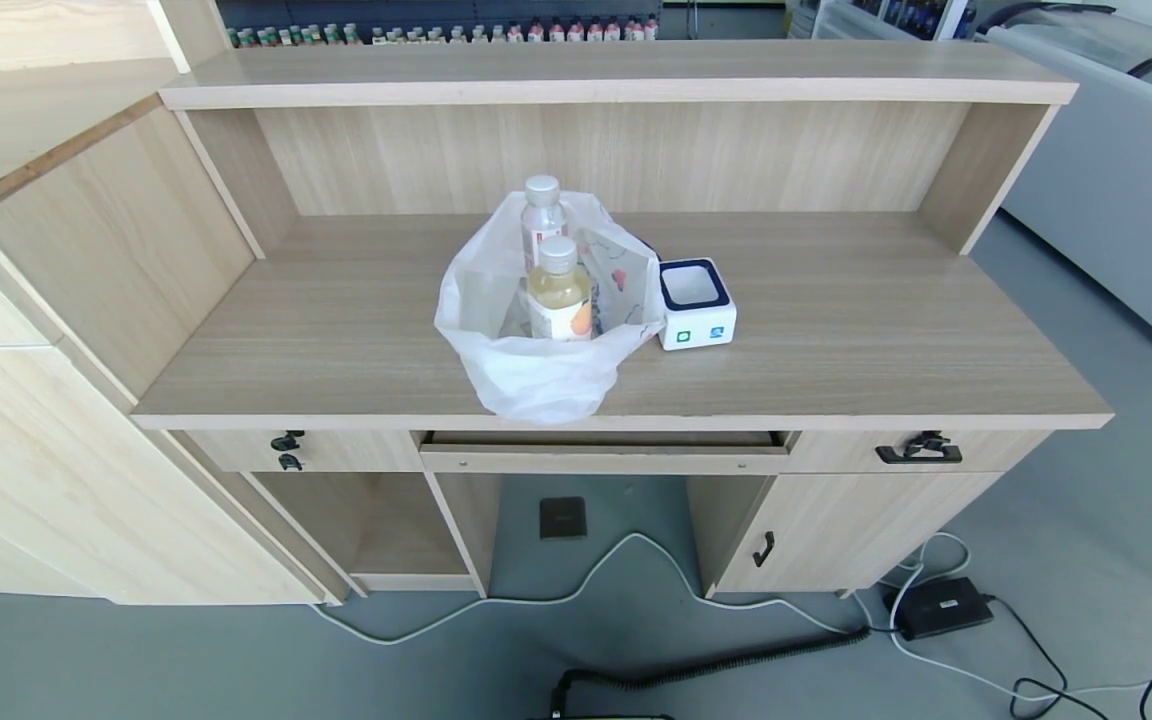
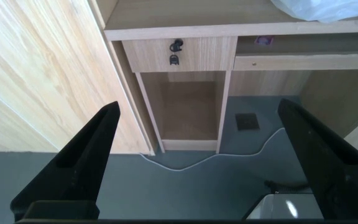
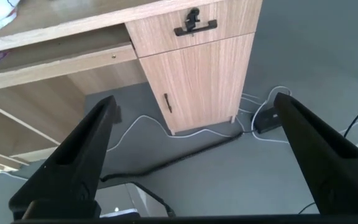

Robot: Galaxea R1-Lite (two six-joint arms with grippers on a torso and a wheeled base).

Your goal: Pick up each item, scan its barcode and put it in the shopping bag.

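L gripper & R gripper both spread wide, empty, well apart from shopping bag w/ bottles.

A white shopping bag sits open mid-bench, toward the near edge. Two bottles stand upright inside it, a yellowish bottle nearer and a pale bottle behind. A small white scanner touches the bag's right side, and on the floor below a white cable runs right toward a black box.
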